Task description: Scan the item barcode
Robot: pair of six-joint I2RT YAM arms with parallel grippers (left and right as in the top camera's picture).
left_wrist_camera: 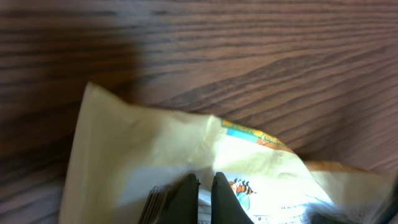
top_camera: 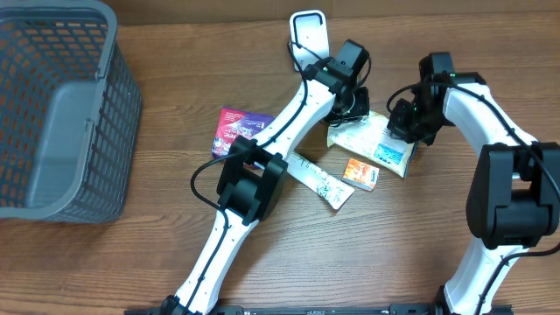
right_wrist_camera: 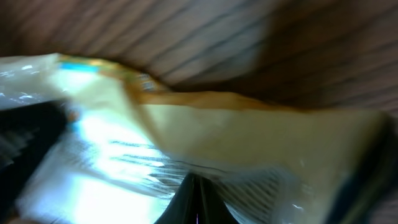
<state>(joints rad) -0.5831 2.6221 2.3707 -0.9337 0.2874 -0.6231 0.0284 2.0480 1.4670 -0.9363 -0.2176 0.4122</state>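
Observation:
The item is a cream and white plastic packet (top_camera: 374, 142) lying mid-table, with printed stripes like a barcode showing in the right wrist view. My left gripper (top_camera: 348, 109) is at its far left corner. Its fingers are shut on a thin bit of the packet (left_wrist_camera: 155, 149) at the left gripper's tips (left_wrist_camera: 204, 186). My right gripper (top_camera: 405, 129) is at the packet's far right edge. The right gripper (right_wrist_camera: 198, 190) is shut, with the packet film (right_wrist_camera: 249, 124) drawn over its tips. A white scanner-like device (top_camera: 308, 33) stands at the back behind the left arm.
A purple packet (top_camera: 234, 127) lies to the left of the item, and a long white box (top_camera: 322, 180) and a small orange box (top_camera: 360, 173) lie in front of the item. A grey mesh basket (top_camera: 122, 96) stands at the far left. The left arm stretches diagonally across the table's middle.

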